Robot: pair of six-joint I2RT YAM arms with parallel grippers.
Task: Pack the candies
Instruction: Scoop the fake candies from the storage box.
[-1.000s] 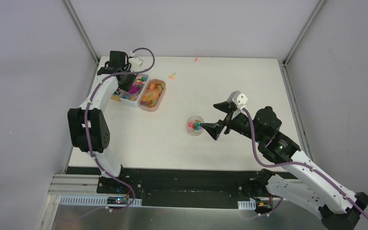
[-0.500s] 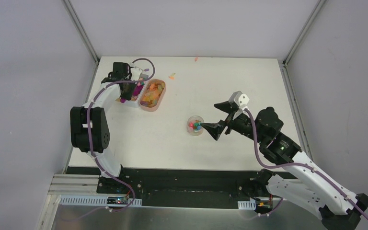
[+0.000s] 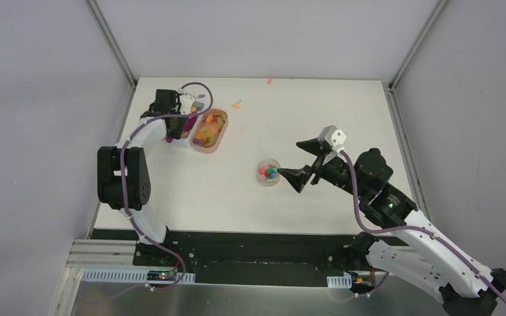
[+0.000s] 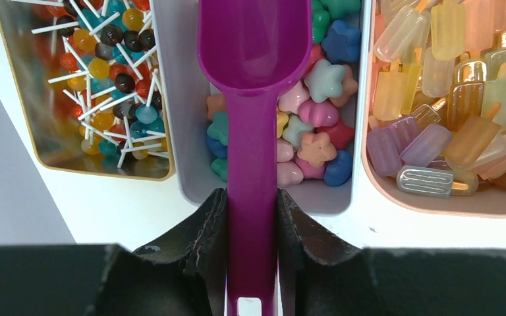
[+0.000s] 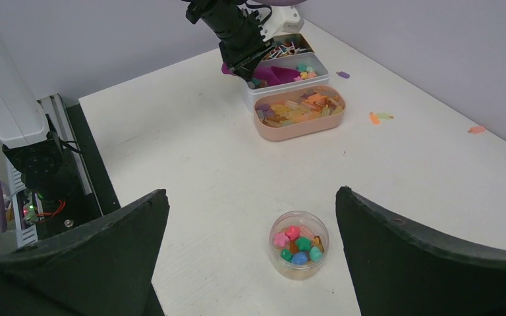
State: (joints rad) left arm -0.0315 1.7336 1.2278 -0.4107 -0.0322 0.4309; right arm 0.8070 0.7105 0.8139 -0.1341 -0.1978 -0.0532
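Counting three trays (image 4: 435,205) at the desk's (image 5: 191,151) far left corner, each full of candies (image 4: 316,148): lollipops in one, stars in the middle tray (image 4: 183,131), ice-lolly shapes in the pink one. One clear jar (image 5: 298,268) mid-desk holds a few more, and four lie loose. My left arm (image 3: 138,141) reaches far forward, left claw (image 4: 252,207) clamped narrow on the single magenta scoop (image 4: 253,59), its bowl over the middle tray. My right arm (image 3: 369,184) stretches inward, right claw (image 5: 250,192) spread wide, empty, near the jar

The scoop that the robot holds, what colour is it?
The scoop is bright magenta; the left wrist view shows it best.
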